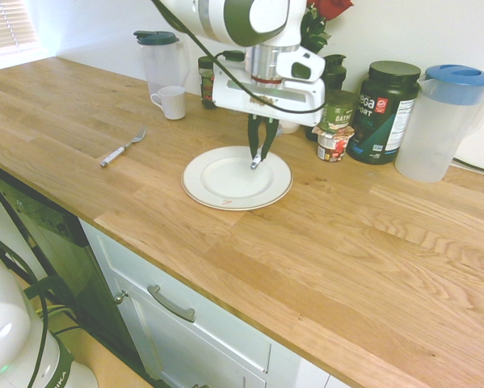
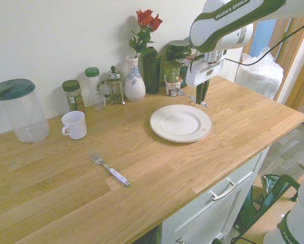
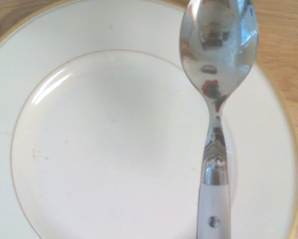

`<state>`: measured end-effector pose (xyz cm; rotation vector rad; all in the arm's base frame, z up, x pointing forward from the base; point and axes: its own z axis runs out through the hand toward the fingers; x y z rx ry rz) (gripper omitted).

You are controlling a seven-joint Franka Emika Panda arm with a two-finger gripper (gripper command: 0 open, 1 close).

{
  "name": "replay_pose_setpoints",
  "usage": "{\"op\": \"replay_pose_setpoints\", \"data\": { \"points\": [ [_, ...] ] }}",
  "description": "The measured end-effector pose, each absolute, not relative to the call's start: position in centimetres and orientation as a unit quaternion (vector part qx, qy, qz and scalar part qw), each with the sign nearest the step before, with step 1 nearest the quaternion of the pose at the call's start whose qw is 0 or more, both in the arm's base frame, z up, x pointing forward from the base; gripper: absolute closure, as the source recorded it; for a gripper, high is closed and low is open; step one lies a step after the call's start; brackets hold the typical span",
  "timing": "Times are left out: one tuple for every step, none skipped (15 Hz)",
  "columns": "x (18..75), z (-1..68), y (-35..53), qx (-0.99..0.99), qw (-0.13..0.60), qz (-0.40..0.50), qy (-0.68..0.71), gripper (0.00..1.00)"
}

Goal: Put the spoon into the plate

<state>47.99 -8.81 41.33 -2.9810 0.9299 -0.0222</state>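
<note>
Spoon (image 3: 218,74) handle cut off; end effector (image 1: 260,153) clamps it over plate (image 1: 201,190).

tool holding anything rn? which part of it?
Yes, the tool is shut on the spoon, gripping its white handle end; the metal bowl hangs free above the plate.

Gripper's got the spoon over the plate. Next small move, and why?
Probably lower while moving to the front left over the plate, then release. The gripper is shut on the spoon and holds it above the plate; the wrist view shows the spoon's bowl over the plate's rim and its handle over the well. A short descent should keep it from bouncing out.
</note>
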Motion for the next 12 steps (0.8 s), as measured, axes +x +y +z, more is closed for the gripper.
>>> {"op": "replay_pose_setpoints", "data": {
  "points": [
    [47.8, 40.5, -8.1, -0.955, 0.007, -0.008, 0.296, 1.00],
    [47.6, 39.9, -7.7, -0.956, 0.004, -0.008, 0.294, 1.00],
    [47.4, 39.3, -7.2, -0.956, 0.000, -0.006, 0.293, 1.00],
    [47.2, 38.7, -6.9, -0.957, -0.004, -0.004, 0.290, 1.00],
    [47.0, 38.2, -6.6, -0.957, -0.008, -0.003, 0.290, 1.00],
    [46.7, 37.6, -6.3, -0.957, -0.011, 0.000, 0.290, 1.00],
    [46.5, 37.2, -6.1, -0.957, -0.015, 0.000, 0.289, 1.00],
    [46.4, 36.8, -6.1, -0.957, -0.017, -0.001, 0.291, 1.00],
    [46.3, 36.5, -6.0, -0.956, -0.019, -0.004, 0.293, 1.00],
    [46.2, 36.2, -6.0, -0.956, -0.021, -0.005, 0.294, 0.00],
    [46.1, 35.9, -5.9, -0.955, -0.023, -0.005, 0.294, 0.00],
    [46.0, 35.6, -5.6, -0.955, -0.025, -0.005, 0.295, 0.00]
  ]
}}
